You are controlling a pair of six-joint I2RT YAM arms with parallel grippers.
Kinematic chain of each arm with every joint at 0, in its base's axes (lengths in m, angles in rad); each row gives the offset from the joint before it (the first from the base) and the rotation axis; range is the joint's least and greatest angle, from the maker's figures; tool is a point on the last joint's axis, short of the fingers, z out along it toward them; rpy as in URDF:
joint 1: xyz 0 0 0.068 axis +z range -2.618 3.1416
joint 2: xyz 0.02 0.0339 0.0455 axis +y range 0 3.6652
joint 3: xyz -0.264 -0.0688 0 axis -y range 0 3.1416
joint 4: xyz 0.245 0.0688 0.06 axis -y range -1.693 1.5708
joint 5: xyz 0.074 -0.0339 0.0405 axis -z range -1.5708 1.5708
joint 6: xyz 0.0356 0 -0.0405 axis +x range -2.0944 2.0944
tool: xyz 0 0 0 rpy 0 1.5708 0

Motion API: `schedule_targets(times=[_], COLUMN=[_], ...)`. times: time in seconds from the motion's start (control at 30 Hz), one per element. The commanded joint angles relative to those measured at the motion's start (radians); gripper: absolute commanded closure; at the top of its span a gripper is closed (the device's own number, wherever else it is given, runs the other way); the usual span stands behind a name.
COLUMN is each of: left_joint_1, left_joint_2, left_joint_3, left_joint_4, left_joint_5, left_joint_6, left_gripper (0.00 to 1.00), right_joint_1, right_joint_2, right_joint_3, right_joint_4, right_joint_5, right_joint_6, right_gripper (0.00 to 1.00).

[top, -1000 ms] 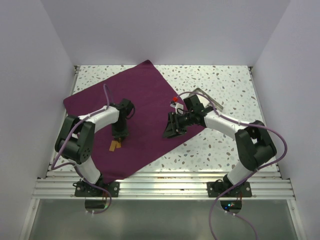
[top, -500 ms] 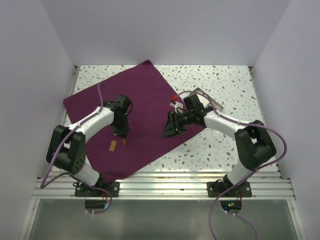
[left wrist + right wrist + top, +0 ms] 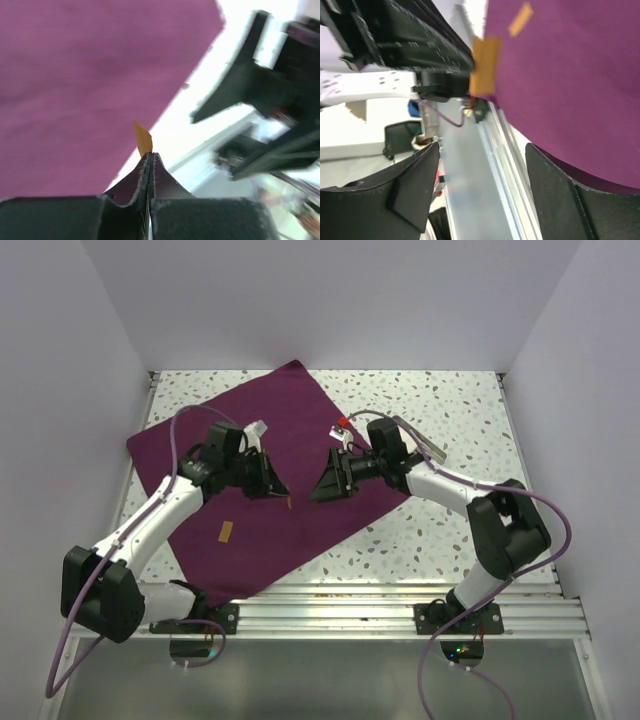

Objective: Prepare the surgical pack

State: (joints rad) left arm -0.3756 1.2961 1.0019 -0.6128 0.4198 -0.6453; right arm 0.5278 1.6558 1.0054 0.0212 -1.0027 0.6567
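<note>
The surgical pack, a large purple-maroon cloth [image 3: 290, 430], lies spread flat on the speckled table. My left gripper [image 3: 282, 496] hovers above the cloth's right part, shut on a small orange strip [image 3: 288, 504]. In the left wrist view the strip [image 3: 142, 139] sticks out past the closed jaws [image 3: 150, 157]. My right gripper [image 3: 318, 492] is open and empty, facing the left gripper a short way to its right. In the right wrist view the held strip [image 3: 485, 67] hangs ahead of the open gripper [image 3: 484, 150]. A second orange strip [image 3: 226, 531] lies on the cloth.
A grey metal tray [image 3: 418, 440] sits on the table behind the right arm, partly hidden. White walls close in the table on three sides. An aluminium rail [image 3: 320, 615] runs along the near edge.
My left gripper has lifted one orange strip off the cloth and swung right with it toward the right gripper. The right gripper has tilted slightly. The other strip stayed put.
</note>
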Motion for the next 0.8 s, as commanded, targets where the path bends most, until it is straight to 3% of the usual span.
schedule_targets(times=[0.0, 0.3, 0.63, 0.73, 0.77], left_joint_1=[-0.005, -0.009, -0.017, -0.017, -0.016], left_joint_2=[-0.076, -0.184, -0.235, -0.233, -0.231], left_joint_3=[-0.064, -0.152, -0.189, -0.198, -0.203], left_joint_4=[0.212, 0.476, 0.548, 0.556, 0.558], left_joint_5=[0.247, 0.425, 0.471, 0.47, 0.47], left_joint_6=[-0.082, -0.204, -0.251, -0.251, -0.251], left_gripper=[1.0, 1.0, 1.0, 1.0, 1.0], right_joint_1=[0.017, 0.043, 0.07, 0.07, 0.07], right_joint_2=[-0.034, -0.07, -0.09, -0.093, -0.096], right_joint_3=[-0.007, -0.022, -0.051, -0.083, -0.093], right_joint_4=[0.207, 0.356, 0.535, 0.656, 0.777], right_joint_5=[-0.126, -0.183, -0.203, -0.203, -0.201], right_joint_6=[0.109, 0.202, 0.333, 0.468, 0.515], right_gripper=[0.25, 0.23, 0.28, 0.34, 0.34])
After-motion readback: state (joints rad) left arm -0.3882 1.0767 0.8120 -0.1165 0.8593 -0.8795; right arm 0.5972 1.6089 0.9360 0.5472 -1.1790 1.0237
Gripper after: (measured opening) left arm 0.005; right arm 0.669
